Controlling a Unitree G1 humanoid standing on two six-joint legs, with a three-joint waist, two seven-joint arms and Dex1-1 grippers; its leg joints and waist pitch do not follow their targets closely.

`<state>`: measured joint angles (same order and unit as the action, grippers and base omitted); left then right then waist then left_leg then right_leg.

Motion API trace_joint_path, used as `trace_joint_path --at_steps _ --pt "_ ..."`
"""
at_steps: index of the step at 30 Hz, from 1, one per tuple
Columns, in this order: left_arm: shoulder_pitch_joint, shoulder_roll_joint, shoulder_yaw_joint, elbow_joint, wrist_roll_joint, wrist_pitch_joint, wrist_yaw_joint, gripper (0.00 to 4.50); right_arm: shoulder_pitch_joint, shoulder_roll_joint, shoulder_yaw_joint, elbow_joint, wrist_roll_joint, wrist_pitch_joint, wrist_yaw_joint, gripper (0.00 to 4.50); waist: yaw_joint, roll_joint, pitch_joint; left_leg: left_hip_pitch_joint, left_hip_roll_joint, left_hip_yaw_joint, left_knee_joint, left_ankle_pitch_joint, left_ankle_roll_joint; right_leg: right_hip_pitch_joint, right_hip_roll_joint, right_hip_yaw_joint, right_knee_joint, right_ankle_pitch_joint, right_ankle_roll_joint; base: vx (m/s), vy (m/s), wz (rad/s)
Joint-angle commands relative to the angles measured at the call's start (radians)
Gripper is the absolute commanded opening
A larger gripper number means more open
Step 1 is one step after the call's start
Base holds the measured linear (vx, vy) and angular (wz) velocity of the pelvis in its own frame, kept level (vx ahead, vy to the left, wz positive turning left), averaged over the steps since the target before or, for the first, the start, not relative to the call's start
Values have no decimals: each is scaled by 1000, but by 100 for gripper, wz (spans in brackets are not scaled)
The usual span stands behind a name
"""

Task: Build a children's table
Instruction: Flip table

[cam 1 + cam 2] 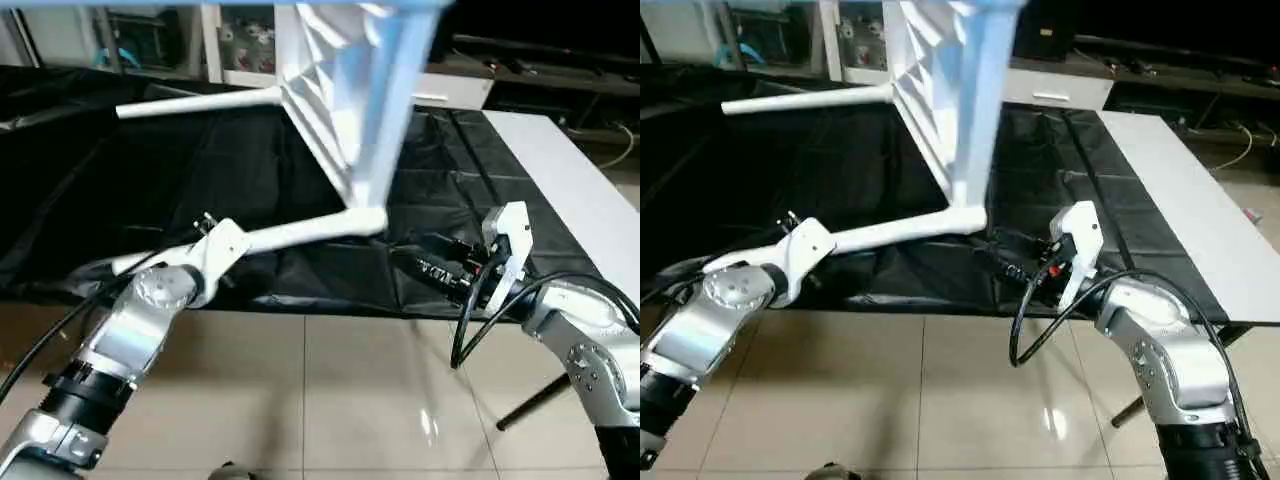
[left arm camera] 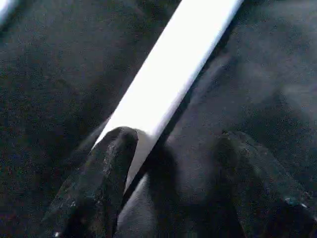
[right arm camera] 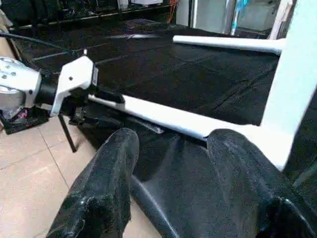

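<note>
Black cloth (image 1: 150, 190) covers the bench; white board (image 1: 570, 190) lies flat along its right side. Tabletop (image 1: 345, 90) stands on edge near mid-bench, ribbed underside facing the robot's left, its top running out of the head views. Two legs already sit in corner sockets, both with long axes roughly level and pointing left: upper leg (image 1: 195, 102) close to the cloth, lower leg (image 1: 300, 232) running from the bottom corner socket (image 1: 365, 220) down-left toward the front edge, free end lowest. Left gripper (image 1: 205, 245) is partway along the lower leg; in the left wrist view one finger (image 2: 106, 173) touches the tube's side while the other stands apart, so jaws are spread and not clamped. Right gripper (image 1: 1015, 262) hovers just beside the socket corner, fingers (image 3: 106, 183) parted, holding nothing. Likely step: seating or turning the lower leg in its thread. To do it well, centre the tube between the left fingers before closing, keep the turn along the leg's own axis, and use the right gripper to brace the corner so the upright tabletop doesn't tip.
</note>
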<state>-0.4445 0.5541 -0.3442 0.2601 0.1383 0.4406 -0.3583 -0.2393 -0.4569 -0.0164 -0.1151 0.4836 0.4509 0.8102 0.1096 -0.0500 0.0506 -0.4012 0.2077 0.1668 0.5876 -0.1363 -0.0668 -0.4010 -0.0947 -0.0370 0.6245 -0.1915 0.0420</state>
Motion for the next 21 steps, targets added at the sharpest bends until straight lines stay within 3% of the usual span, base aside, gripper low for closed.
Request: trace_joint_path --at_steps 1,6,8,10,12,13,15,16,17,19,20,21 --pt "-12 11 -15 23 38 -18 23 310 -2 -9 4 1 -11 -12 -7 254 2 13 -58 36 12 -11 -85 -498 -77 8 -33 18 -100 -410 -100 0 0 0" --pt "27 -3 34 -31 9 -44 11 310 2 -3 0 -8 -11 -12 -11 254 4 18 -58 37 14 -10 -86 -509 -79 8 -33 20 -98 -374 -125 0 0 0" --pt "79 -75 144 -128 -107 -95 19 310 12 18 -28 -32 16 1 -38 254 6 20 -58 36 16 -9 -87 -509 -81 10 -35 19 -96 -346 -147 0 0 0" --pt "121 -125 207 -206 -178 -97 39 310 18 43 -58 -53 40 8 -76 254 10 20 -61 38 19 -8 -86 -496 -81 9 -34 19 -90 -300 -169 0 0 0" --pt "162 -157 241 -287 -207 -128 77 310 27 91 -94 -74 42 9 -167 254 8 15 -60 30 16 -4 -88 -472 -69 13 -30 20 -89 -280 -159 0 0 0" --pt "175 -165 244 -320 -203 -161 98 310 37 119 -106 -79 17 -9 -227 254 8 15 -60 30 16 -4 -88 -472 -69 13 -30 20 -89 -280 -159 0 0 0" --pt "188 -215 273 -365 -217 -221 154 310 65 171 -107 -74 -64 -80 -328 254 8 15 -59 31 15 -3 -88 -465 -73 12 -31 21 -97 -318 -126 0 0 0" --pt "188 -233 287 -378 -223 -226 173 310 76 191 -102 -65 -99 -110 -365 254 10 15 -59 27 10 5 -85 -449 -61 13 -42 27 -104 -338 -118 0 0 0" --pt "188 -246 299 -384 -219 -231 186 310 82 208 -101 -57 -118 -126 -395 254 13 9 -62 18 5 12 -79 -406 -14 24 -63 36 -115 -365 -110 0 0 0" --pt "181 -263 314 -382 -213 -228 200 310 77 234 -102 -38 -145 -147 -444 254 21 5 -63 7 0 17 -65 -342 46 35 -91 52 -128 -392 -94 0 0 0" --pt "179 -274 322 -382 -214 -223 202 310 71 244 -104 -30 -154 -156 -467 254 49 3 -66 -65 -15 -33 5 -182 191 92 -241 23 -175 -489 -14 9 59 11" --pt "177 -277 324 -381 -214 -221 203 310 69 246 -106 -27 -157 -158 -473 254 40 -5 -64 -80 -16 -48 47 -151 215 96 -284 29 -188 -515 -6 10 138 22"
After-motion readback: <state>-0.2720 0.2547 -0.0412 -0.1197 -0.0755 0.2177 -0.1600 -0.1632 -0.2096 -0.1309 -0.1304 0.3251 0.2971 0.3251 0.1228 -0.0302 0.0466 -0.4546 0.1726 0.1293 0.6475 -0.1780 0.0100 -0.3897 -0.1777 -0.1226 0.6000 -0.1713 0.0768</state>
